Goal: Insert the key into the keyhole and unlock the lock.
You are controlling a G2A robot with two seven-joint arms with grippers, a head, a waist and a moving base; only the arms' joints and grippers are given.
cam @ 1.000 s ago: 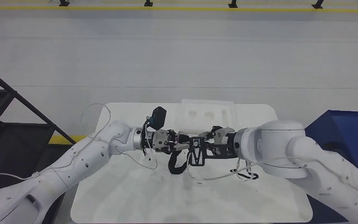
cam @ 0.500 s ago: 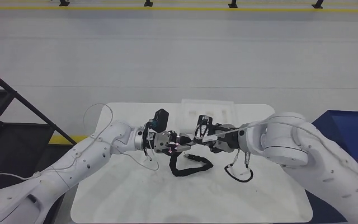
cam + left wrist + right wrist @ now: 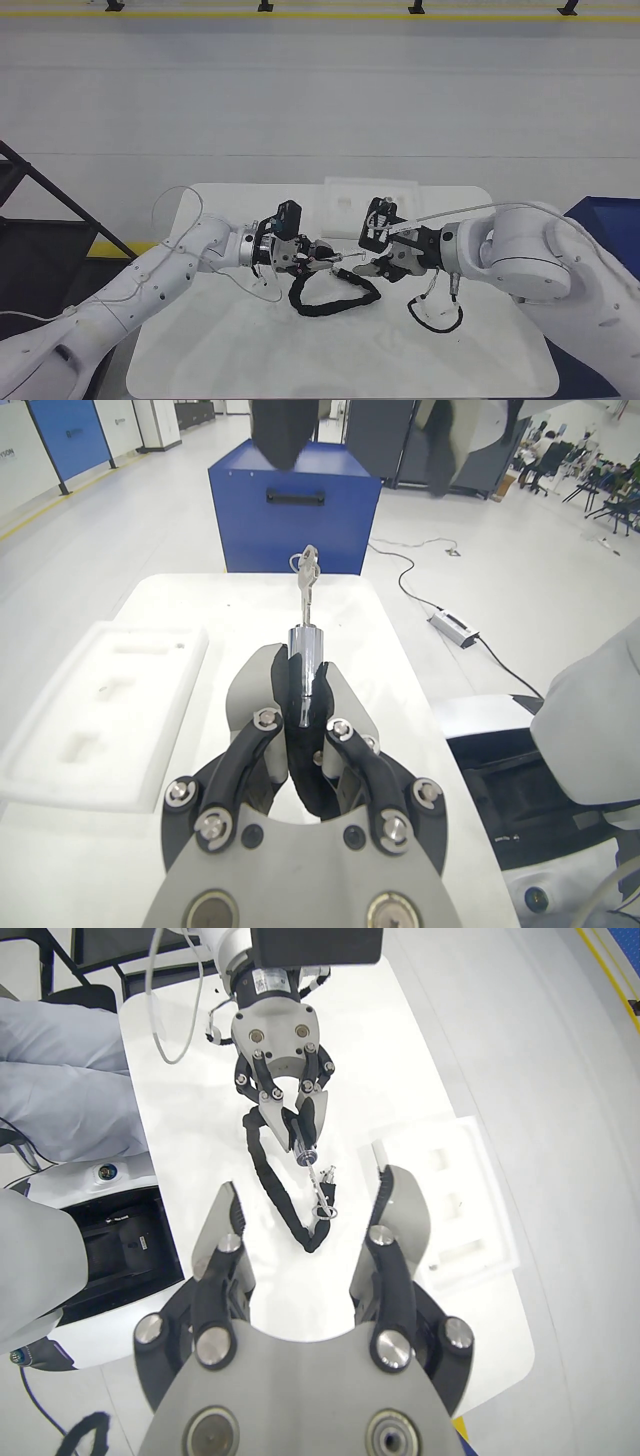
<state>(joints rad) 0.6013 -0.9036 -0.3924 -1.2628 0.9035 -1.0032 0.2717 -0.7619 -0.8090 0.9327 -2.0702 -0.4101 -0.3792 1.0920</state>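
- Right now my left gripper (image 3: 300, 667) is clamped on the lock (image 3: 306, 647), pinching its chrome barrel and black sleeve between both fingers above the table (image 3: 165, 600).
- The key (image 3: 307, 582) sits with its blade in the keyhole at the barrel's free end. Its head and small ring point away from my left wrist, toward my right arm.
- My right gripper (image 3: 310, 1180) hangs spread wide and grasps nothing. It faces the key head and is apart from it.
- The black cable (image 3: 272, 1188) loops from the lock down across the table. Its metal-tipped end (image 3: 328, 1174) lies just beside the key, and I cannot tell whether it is out of the barrel.
- I judge the insertion and the turn done, so the step in hand is setting the lock down.
- Next, I think, my left gripper must lower the lock to the table and let go, while my right stays open.
- No turn is left to make; my left grip only has to release the lock.
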